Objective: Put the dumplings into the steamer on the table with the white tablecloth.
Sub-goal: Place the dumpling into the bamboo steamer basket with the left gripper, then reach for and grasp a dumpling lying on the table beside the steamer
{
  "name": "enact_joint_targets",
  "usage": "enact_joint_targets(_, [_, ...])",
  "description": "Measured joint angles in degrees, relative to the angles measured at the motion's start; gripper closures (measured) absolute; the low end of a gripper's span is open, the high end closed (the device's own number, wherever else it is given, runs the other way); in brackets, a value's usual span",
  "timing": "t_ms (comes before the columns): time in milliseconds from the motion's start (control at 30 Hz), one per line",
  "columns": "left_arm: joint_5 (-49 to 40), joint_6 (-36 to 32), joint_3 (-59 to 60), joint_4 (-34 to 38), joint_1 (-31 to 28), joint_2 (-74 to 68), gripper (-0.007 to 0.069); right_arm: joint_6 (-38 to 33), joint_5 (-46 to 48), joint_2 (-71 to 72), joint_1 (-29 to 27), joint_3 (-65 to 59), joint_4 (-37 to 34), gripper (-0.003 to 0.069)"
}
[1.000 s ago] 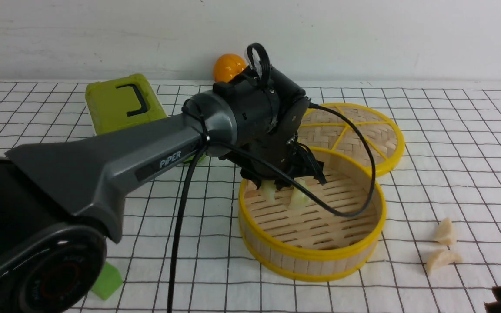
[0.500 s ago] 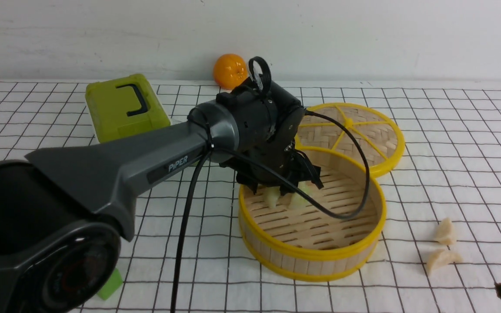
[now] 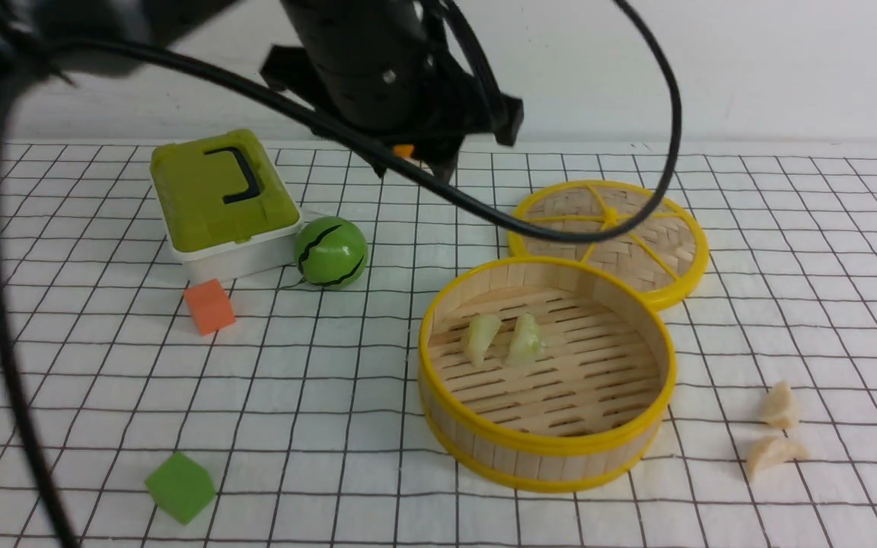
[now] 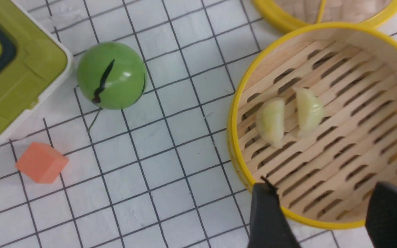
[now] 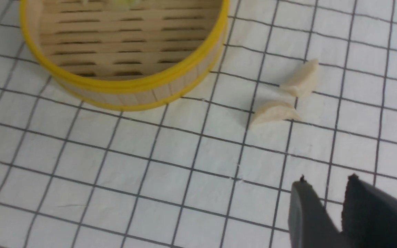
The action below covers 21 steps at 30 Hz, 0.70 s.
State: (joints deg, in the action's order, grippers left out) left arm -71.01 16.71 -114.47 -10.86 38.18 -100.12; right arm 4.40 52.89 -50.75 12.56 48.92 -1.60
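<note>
The steamer (image 3: 545,445) stands on the white tablecloth (image 3: 332,396) right of centre. Two pale green dumplings (image 3: 480,337) (image 3: 526,340) lie side by side on its slatted floor. Two cream dumplings (image 3: 779,406) (image 3: 773,453) lie on the cloth to its right. My left gripper (image 4: 326,196) hangs open and empty high above the steamer's rim (image 4: 234,137); its wrist (image 3: 377,68) fills the top of the front view. My right gripper (image 5: 326,184) hovers over bare cloth a short way from the cream dumplings (image 5: 300,82) (image 5: 274,112), jaws a narrow gap apart, holding nothing.
The flat woven lid (image 3: 613,228) lies just behind the steamer. A green lidded box (image 3: 218,186), a green ball (image 3: 330,253) and an orange cube (image 3: 208,306) sit at the left. A green cube (image 3: 180,487) lies near the front left. A black cable (image 3: 484,213) loops above the lid.
My left arm has risen out of the steamer, up and toward the front left, leaving the two pale green dumplings on its floor. The right gripper has left the front view's bottom right corner.
</note>
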Motion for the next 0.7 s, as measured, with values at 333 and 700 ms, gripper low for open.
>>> enact_joint_targets(333, [0.0, -0.4, 24.6, 7.3, 0.1, 21.2, 0.031, 5.4, -7.4, -17.2, -3.0, 0.0, 1.6, 0.0414])
enact_joint_targets(700, [10.6, -0.8, 58.5, 18.7, 0.1, 40.7, 0.034, 1.9, -14.7, -35.2, -11.3, 6.3, -5.8, 0.0203])
